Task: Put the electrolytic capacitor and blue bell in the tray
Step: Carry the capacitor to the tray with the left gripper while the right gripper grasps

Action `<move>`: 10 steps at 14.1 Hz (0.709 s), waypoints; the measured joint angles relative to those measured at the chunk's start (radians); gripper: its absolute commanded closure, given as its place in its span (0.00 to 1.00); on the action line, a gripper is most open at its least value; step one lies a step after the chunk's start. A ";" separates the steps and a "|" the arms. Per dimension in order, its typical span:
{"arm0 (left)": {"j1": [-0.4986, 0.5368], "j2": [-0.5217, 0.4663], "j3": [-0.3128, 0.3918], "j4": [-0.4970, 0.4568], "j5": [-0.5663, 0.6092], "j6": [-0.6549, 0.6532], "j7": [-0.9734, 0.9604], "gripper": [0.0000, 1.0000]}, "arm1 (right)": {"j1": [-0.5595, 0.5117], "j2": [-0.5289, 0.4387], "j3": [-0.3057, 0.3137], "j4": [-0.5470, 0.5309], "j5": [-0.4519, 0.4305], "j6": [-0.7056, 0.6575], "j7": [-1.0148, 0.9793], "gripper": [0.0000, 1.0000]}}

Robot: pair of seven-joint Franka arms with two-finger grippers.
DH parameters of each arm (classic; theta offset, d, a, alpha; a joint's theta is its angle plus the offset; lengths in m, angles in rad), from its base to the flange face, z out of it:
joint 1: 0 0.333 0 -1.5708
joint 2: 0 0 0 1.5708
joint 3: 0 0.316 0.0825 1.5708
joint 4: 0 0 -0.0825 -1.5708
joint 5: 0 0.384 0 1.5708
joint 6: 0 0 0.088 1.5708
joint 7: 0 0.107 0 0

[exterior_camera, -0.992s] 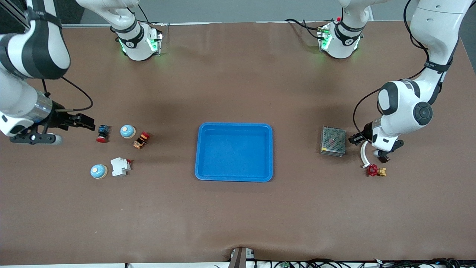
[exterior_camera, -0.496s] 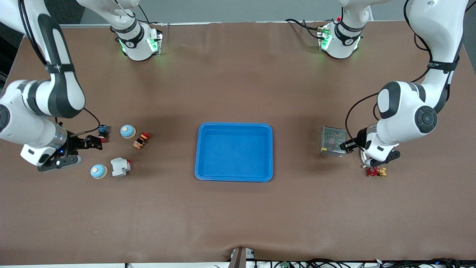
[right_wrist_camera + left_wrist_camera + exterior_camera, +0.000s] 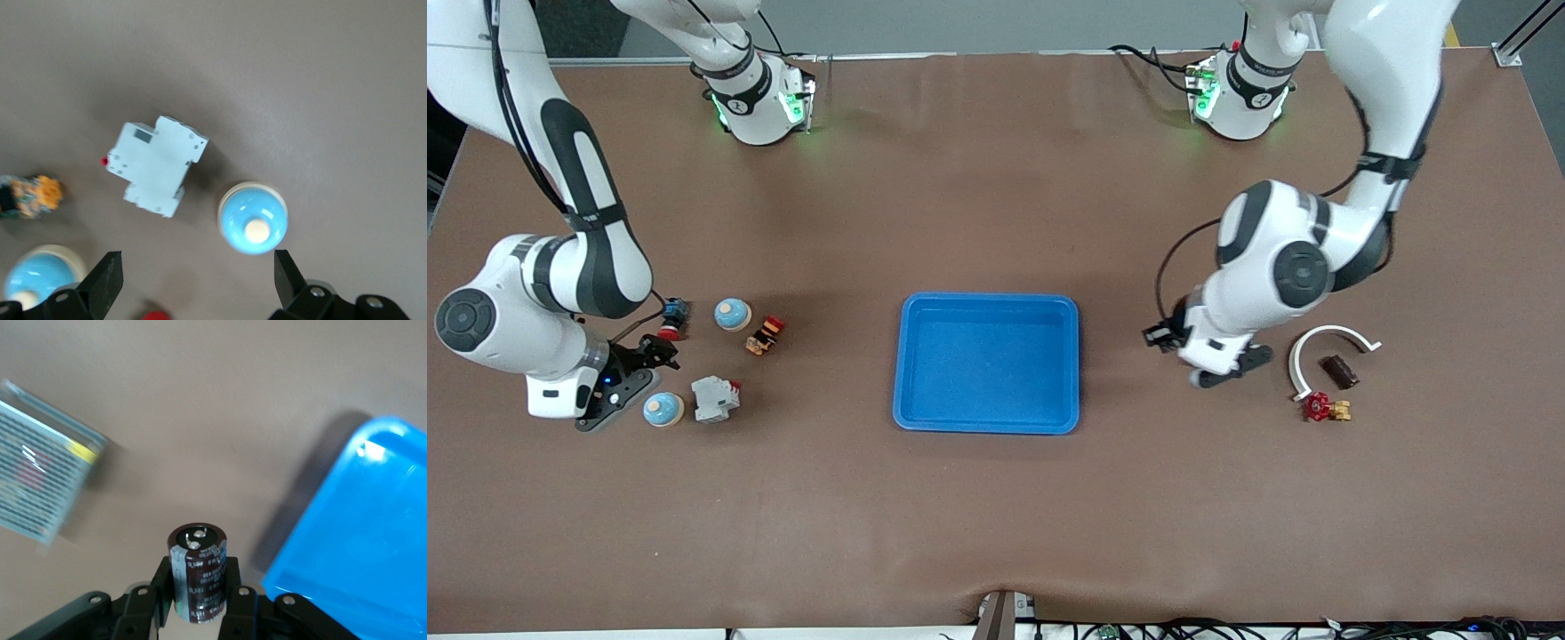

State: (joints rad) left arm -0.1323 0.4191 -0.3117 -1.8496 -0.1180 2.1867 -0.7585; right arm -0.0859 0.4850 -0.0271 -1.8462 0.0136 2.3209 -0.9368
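Capacitor [image 3: 197, 573]: dark cylinder with two terminals on its top face, clamped between the fingers [image 3: 157, 587] of the left gripper [image 3: 1158, 335], held up over bare table [image 3: 996, 533] between the tray [image 3: 986, 422] and the mesh box [image 3: 37, 483]. Tray edge shows just beside the held part in the left wrist view; mesh box lies off toward the left arm's end.

Bell [image 3: 253, 219]: blue dome with cream button, on the table below the right gripper [image 3: 660, 354], off to one side, not touched. Gripper wide open, holding nothing.

Second bell [image 3: 732, 314]: same make, farther from the front camera than the first.

White breaker [image 3: 715, 397]: just beside the first bell, toward the tray.

Red button switch [image 3: 671, 320]: near the right gripper, beside the second bell.

Orange coil part [image 3: 766, 334]: between the second bell and the tray.

White arc [image 3: 1325, 349], small dark block [image 3: 1339, 371], red valve [image 3: 1323, 408]: grouped toward the left arm's end, well apart from the left gripper.
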 measured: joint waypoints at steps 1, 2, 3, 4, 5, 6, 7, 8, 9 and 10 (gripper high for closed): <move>-0.030 0.021 0.000 0.009 0.000 0.008 -0.054 1.00 | -0.004 0.023 0.000 0.012 0.000 0.015 -0.051 0.00; -0.058 0.041 0.000 0.022 0.000 0.014 -0.111 1.00 | -0.008 0.047 0.000 0.030 0.000 0.022 -0.092 0.00; -0.084 0.063 0.000 0.039 0.000 0.018 -0.169 1.00 | -0.011 0.070 -0.001 0.051 0.000 0.024 -0.124 0.00; -0.112 0.088 0.000 0.063 0.000 0.019 -0.226 1.00 | -0.014 0.091 -0.001 0.072 0.000 0.024 -0.149 0.00; -0.139 0.116 0.001 0.092 0.000 0.020 -0.283 1.00 | -0.016 0.110 -0.001 0.088 0.000 0.026 -0.169 0.00; -0.169 0.148 0.002 0.124 0.000 0.022 -0.339 1.00 | -0.017 0.125 -0.001 0.099 0.000 0.035 -0.184 0.00; -0.198 0.183 0.003 0.156 0.000 0.032 -0.392 1.00 | -0.019 0.140 -0.001 0.104 0.000 0.050 -0.193 0.00; -0.226 0.218 0.004 0.187 0.000 0.055 -0.444 1.00 | -0.020 0.151 -0.001 0.106 0.000 0.061 -0.198 0.00; -0.248 0.252 0.005 0.212 0.000 0.085 -0.485 1.00 | -0.021 0.160 -0.001 0.108 0.000 0.067 -0.203 0.00; -0.263 0.282 0.006 0.228 0.000 0.119 -0.512 1.00 | -0.021 0.166 -0.001 0.109 0.000 0.073 -0.212 0.00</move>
State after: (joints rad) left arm -0.3953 0.7006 -0.3054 -1.6218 -0.1180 2.3054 -1.2702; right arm -0.1072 0.6507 -0.0280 -1.7375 0.0136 2.3941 -1.1485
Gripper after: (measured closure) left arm 0.656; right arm 0.000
